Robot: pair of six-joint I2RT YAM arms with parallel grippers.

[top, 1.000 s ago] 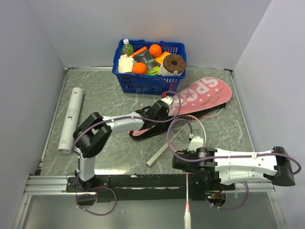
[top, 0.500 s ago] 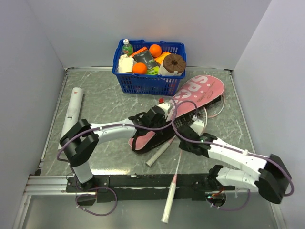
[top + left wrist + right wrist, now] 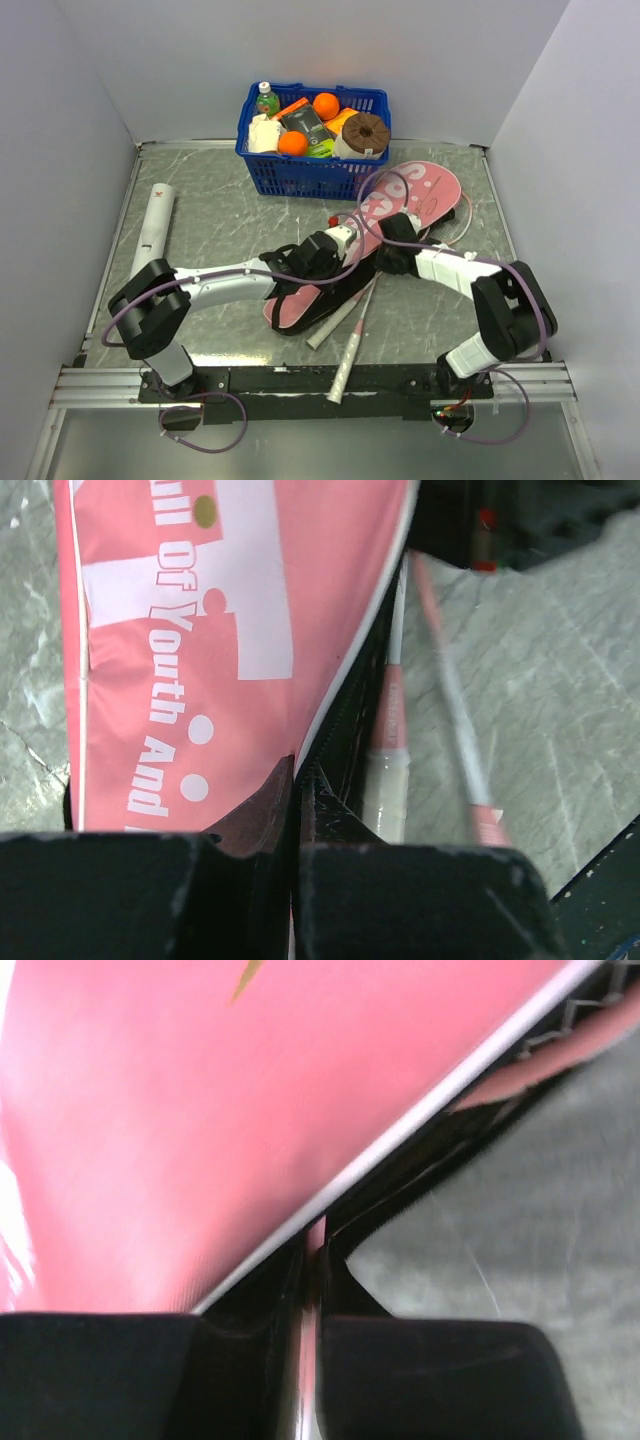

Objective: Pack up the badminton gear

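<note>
The pink "SPORT" cover (image 3: 410, 195) lies slanted across the table's middle. My left gripper (image 3: 345, 245) is shut on its black zip edge, as the left wrist view shows (image 3: 297, 780). My right gripper (image 3: 386, 256) is starting to open around a thin pink racket shaft (image 3: 315, 1245) at the cover's edge (image 3: 200, 1110). That racket's pink-white handle (image 3: 342, 378) points at the front rail, and its head is hidden by the cover. A second racket's white handle (image 3: 330, 328) lies beside it, also seen in the left wrist view (image 3: 388, 770). The white tube (image 3: 150, 232) lies at the left. No shuttlecocks show.
A blue basket (image 3: 312, 172) of groceries stands at the back centre, just behind the cover's wide end. Grey walls close the table on three sides. A metal rail (image 3: 300, 382) runs along the front edge, with the racket handle lying over it.
My right gripper carried the racket from the front edge up to the cover, where its head has gone out of sight. My left gripper turned the cover more upright and drew it nearer.
</note>
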